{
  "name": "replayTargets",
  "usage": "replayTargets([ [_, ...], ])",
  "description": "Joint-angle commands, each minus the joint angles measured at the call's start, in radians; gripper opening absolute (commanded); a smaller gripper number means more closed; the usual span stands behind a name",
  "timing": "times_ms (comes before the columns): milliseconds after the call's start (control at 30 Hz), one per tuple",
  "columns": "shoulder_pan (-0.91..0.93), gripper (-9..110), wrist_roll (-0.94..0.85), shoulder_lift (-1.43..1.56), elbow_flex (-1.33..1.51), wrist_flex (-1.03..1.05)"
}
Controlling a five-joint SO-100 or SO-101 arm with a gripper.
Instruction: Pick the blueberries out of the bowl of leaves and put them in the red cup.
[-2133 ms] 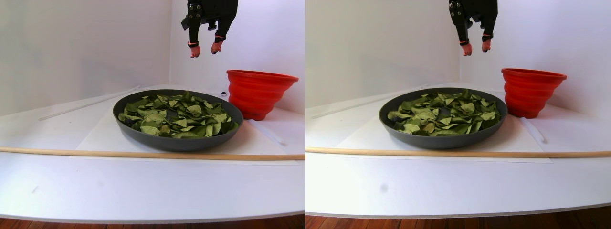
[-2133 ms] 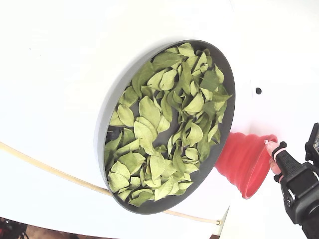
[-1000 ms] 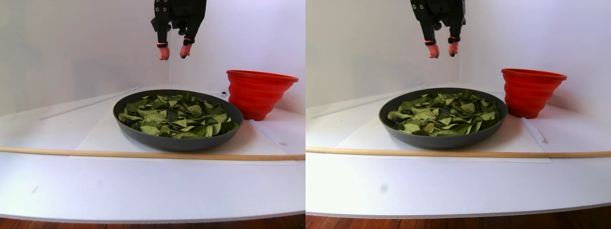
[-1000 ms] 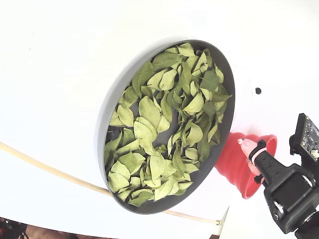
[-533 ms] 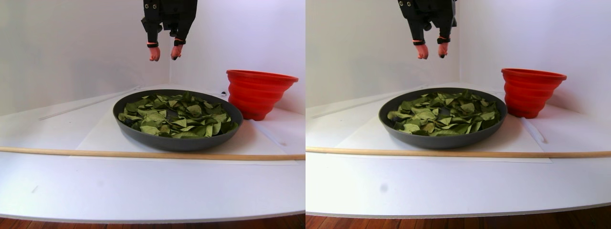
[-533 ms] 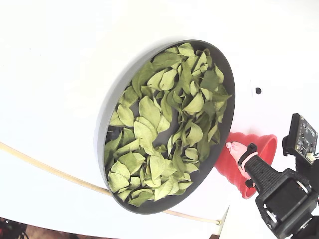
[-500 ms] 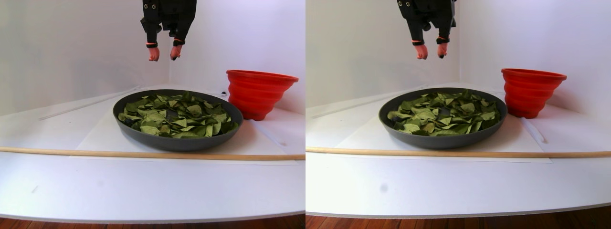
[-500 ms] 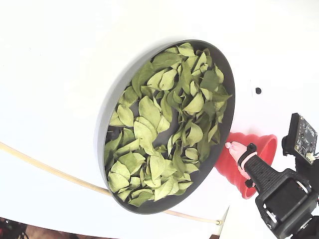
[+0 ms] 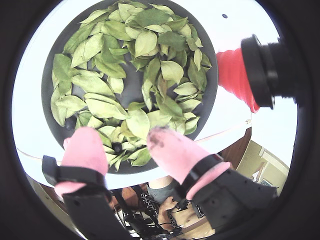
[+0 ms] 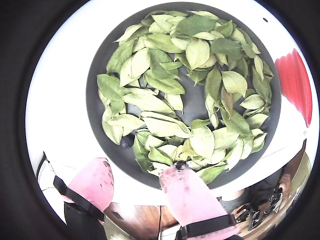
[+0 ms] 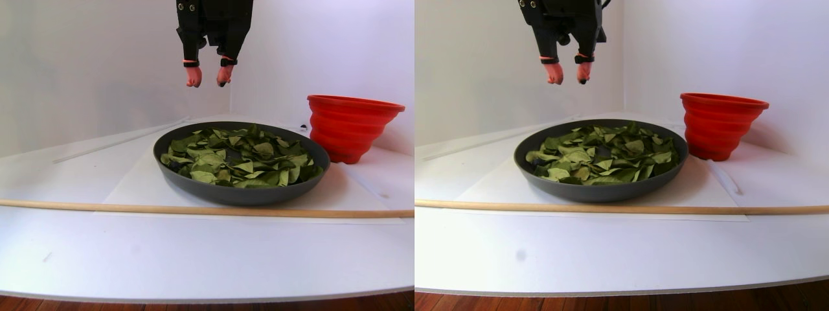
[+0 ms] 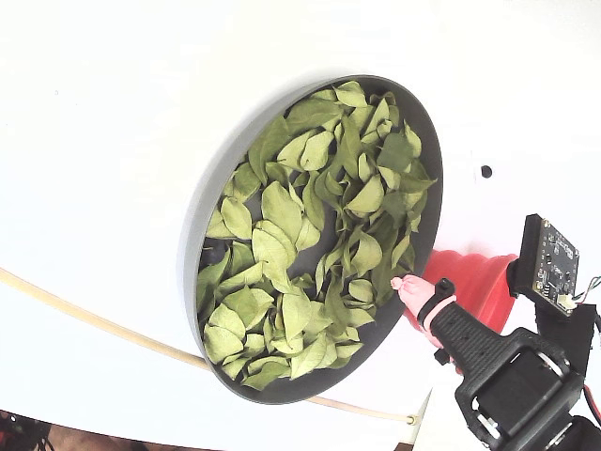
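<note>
- High above the bowl [image 11: 241, 194] in the stereo pair view, our gripper [image 11: 206, 76] hangs with its pink fingertips [image 9: 86, 147] parted and nothing between them.
- We see one of the blueberries [image 10: 126, 142] in a wrist view, lower left of the bowl on bare grey floor beside the leaves [image 10: 200, 55]; another dark berry [image 9: 116, 147] shows in a wrist view, tucked among leaves between our two pads.
- We judge a berry light, round, smooth and soft: it would roll from a glancing touch and bruise under a hard squeeze, so we would close gently across its middle.
- The leaves look dry, thin and curled, oval with pointed tips; they should shift easily and may get pinched along with a berry.
- The red cup [image 12: 474, 282] sits just beside the bowl at lower right of the fixed view, ribbed, flaring, rubbery-looking.
</note>
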Motion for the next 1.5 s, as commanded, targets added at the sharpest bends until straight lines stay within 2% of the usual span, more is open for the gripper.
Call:
replayTargets([
  [0, -0.011, 17, 0.006, 0.115, -0.005, 0.0],
  [633, -0.063, 17, 0.021, 0.1, 0.1, -0.058],
  [1467, -0.118, 17, 0.084, -0.097, 0.127, -0.195],
])
